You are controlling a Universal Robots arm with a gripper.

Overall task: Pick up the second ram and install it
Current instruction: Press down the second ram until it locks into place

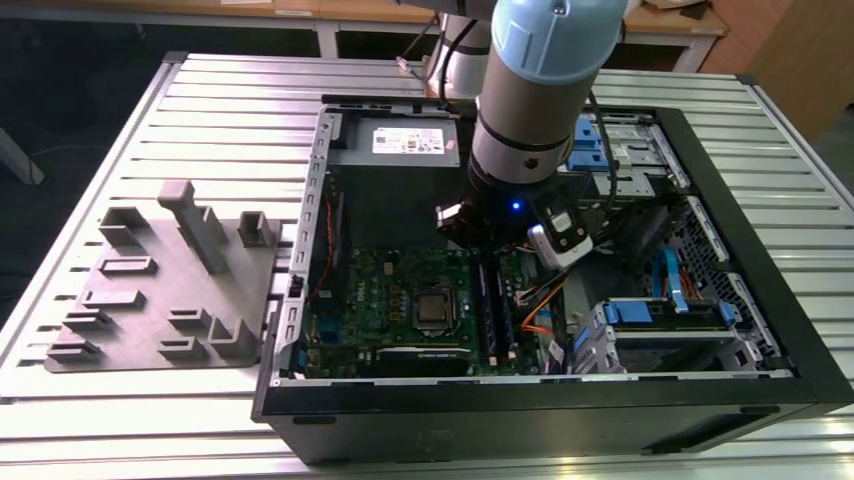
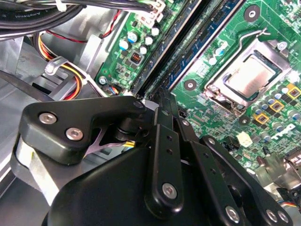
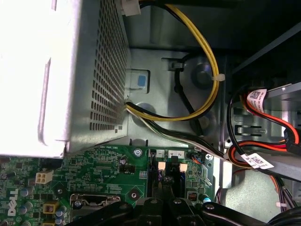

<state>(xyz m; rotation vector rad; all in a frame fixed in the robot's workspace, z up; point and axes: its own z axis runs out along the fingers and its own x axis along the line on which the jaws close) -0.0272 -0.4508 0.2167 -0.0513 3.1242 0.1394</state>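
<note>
Black linkage of the tool [image 2: 162,101] filled the foreground of the second wrist view, its jaws drawn close on a thin dark edge, seemingly the second ram [image 2: 164,94], poised over the memory slots [image 2: 188,52] beside the processor socket [image 2: 247,77]. In the exterior view the arm [image 1: 534,120] reached down into the open computer case [image 1: 747,330] on the worktop [image 1: 80,170]. Seating it well would likely need the stick parallel to its slot, pressed evenly.

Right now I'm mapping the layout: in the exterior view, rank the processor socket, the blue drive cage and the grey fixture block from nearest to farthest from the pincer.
1. Processor socket, on the motherboard near the pincer.
2. Blue drive cage, toward the exterior view's right.
3. Grey fixture block, outside the case, on the exterior view's left.
</note>
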